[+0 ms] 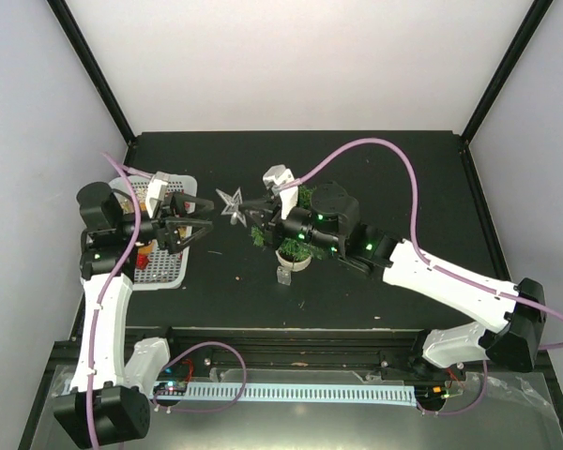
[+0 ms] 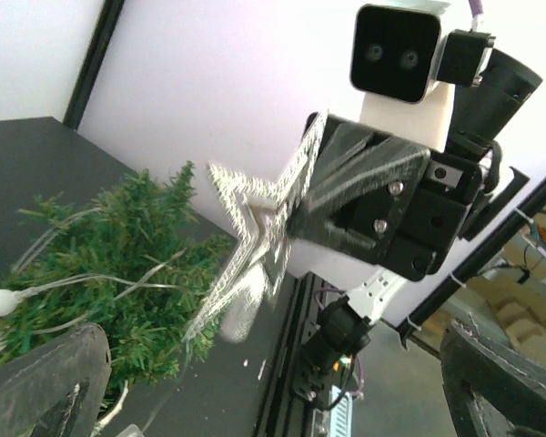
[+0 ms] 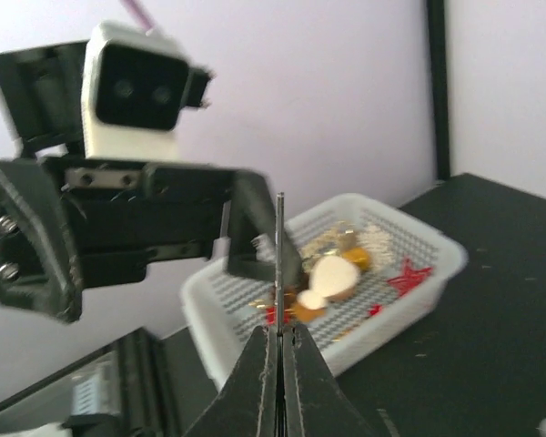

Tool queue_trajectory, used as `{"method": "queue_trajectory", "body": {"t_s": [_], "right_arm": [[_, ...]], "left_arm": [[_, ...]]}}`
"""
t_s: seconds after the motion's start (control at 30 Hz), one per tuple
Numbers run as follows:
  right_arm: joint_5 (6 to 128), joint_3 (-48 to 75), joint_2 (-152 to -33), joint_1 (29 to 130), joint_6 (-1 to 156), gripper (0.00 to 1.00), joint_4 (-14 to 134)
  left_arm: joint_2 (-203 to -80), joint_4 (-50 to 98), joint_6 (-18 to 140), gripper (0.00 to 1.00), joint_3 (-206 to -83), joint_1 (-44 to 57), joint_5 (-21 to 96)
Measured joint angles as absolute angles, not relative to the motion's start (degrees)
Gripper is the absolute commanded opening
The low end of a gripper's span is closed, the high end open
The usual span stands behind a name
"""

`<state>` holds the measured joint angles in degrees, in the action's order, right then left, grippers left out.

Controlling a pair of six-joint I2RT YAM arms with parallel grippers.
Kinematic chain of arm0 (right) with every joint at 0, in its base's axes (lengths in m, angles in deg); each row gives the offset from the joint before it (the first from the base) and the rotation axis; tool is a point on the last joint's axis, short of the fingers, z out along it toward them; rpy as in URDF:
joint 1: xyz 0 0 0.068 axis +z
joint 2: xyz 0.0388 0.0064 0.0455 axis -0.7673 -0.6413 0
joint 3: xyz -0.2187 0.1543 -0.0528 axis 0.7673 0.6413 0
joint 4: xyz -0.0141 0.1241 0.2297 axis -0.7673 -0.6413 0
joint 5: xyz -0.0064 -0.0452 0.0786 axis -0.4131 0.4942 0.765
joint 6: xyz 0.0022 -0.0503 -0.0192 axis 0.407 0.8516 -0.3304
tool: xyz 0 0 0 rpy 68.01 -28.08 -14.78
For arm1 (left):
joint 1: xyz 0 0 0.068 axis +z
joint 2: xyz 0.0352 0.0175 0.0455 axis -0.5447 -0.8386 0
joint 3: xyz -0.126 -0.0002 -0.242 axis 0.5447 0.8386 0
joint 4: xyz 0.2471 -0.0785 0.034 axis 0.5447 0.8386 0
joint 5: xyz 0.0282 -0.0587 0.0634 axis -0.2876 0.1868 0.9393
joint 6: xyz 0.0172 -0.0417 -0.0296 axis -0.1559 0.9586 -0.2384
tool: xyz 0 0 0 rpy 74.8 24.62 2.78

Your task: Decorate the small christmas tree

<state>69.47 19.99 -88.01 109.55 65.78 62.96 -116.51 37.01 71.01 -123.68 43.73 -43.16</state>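
The right pincer (image 3: pixel 279 339) is clamping fully shut on a silver star topper (image 1: pixel 231 205). In the right wrist view the star is showing only as a thin edge. The left pincer (image 1: pixel 199 225) is standing wide open just beside the star and gripping nothing; whether a finger is touching it cannot be told. The small christmas tree (image 2: pixel 118 264) is standing in its cream pot (image 1: pixel 291 258) mid-worktop (image 1: pixel 375 169), and from above the right arm is hiding most of it. A white basket (image 1: pixel 164 274) of ornaments is sitting at the left, its contents blurred.
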Motion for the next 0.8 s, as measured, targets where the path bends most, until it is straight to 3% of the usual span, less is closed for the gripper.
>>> {"method": "queue_trajectory", "body": {"t_s": [0.37, 0.8], "right_arm": [[47.15, 11.47, -87.51, 107.58, 72.25, 0.01, 48.55], [41.16, 11.36, -86.35, 102.99, 72.77, 0.01, 42.28]], "left_arm": [[-121.67, 23.65, 80.61, 0.99, -118.52, 57.59, -43.4], [-121.45, 20.92, 81.83, 0.99, -113.8, 60.01, -43.44]]}}
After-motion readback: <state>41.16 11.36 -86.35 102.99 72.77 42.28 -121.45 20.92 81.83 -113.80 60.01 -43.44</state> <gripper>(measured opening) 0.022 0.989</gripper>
